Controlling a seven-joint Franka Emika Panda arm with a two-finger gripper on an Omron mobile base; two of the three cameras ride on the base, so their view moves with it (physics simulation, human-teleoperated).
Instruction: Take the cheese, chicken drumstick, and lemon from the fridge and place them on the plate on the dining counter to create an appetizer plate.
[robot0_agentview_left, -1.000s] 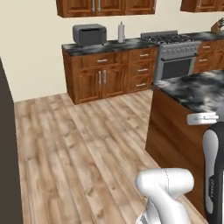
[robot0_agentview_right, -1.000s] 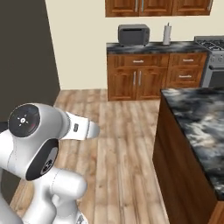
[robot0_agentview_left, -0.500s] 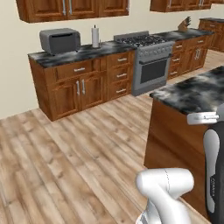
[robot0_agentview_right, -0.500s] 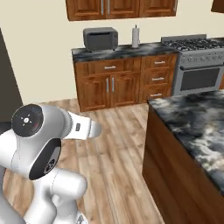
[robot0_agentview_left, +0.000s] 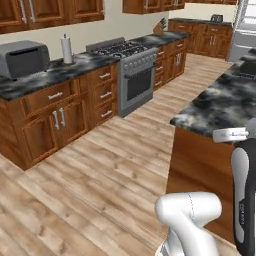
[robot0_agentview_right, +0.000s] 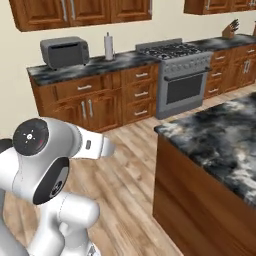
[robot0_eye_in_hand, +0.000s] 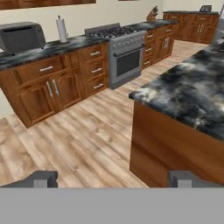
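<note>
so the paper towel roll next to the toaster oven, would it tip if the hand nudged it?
Probably. The paper towel roll stands upright, tall and narrow on the wall counter, so a high push likely topples it. It looks light, so a low push may slide it. Once down, its round shape would likely roll.

A black-and-grey marbled stone bench (robot0_agentview_left: 220, 102) with brown wooden sides stands right; across the plank floor (robot0_agentview_left: 110, 170), a steel stove (robot0_agentview_left: 131, 70), grey toaster oven (robot0_agentview_left: 22, 59) and wall bench (robot0_agentview_left: 47, 80).
</note>
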